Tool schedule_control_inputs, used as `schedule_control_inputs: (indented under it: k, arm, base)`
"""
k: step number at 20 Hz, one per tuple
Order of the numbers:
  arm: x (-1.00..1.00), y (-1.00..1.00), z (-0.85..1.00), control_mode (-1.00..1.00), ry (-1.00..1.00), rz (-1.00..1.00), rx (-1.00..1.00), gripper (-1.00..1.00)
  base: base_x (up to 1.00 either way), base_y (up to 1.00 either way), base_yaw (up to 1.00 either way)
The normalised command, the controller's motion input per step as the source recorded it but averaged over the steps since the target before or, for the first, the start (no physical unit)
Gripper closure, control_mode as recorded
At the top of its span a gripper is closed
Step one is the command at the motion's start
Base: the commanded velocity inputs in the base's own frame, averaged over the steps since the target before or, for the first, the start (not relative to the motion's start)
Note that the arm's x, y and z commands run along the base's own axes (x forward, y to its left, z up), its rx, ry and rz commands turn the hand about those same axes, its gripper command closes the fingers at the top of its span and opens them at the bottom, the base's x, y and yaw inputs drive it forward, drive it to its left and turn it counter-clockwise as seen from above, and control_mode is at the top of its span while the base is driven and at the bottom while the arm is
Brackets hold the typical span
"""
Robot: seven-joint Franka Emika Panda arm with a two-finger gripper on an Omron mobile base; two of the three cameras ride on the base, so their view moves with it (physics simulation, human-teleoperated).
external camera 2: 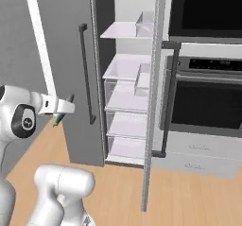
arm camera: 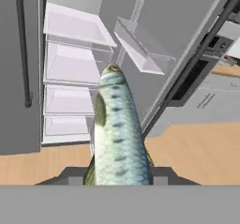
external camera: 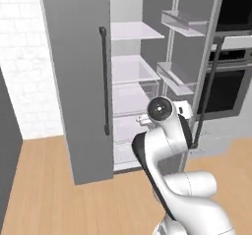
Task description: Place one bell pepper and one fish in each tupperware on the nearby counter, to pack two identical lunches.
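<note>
The slim pale greenish fish (arm camera: 115, 134) sits between the two fingers of the gripper (arm camera: 117, 177), which is closed on its body and holds it in the air before the open fridge (arm camera: 70, 68), above the wooden floor (arm camera: 197, 148).

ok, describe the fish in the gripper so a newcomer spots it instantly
Find the open fridge with bare white shelves. Before it, the gripper is clamped on the fish, which points at the shelves. It is slim, pale greenish-silver and scaled.
</note>
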Motion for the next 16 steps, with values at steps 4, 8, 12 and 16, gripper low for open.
schedule_control_inputs:
  k: [4,8,12,16]
  arm:
    - [0.00,0.00,0.00,1.00,0.00,0.00,0.00,1.00]
    - [0.00,0.00,0.00,1.00,0.00,0.00,0.00,1.00]
    - [0.00,0.00,0.00,1.00,0.00,0.00,0.00,1.00]
    - [0.00,0.00,0.00,1.00,0.00,0.00,0.00,1.00]
  base:
    - [-0.24,-0.20,-0.86]
    - [0.12,-1.00,-0.69]
    - [0.87,-0.87,-0.43]
    - [1.00,-0.73,-0.10]
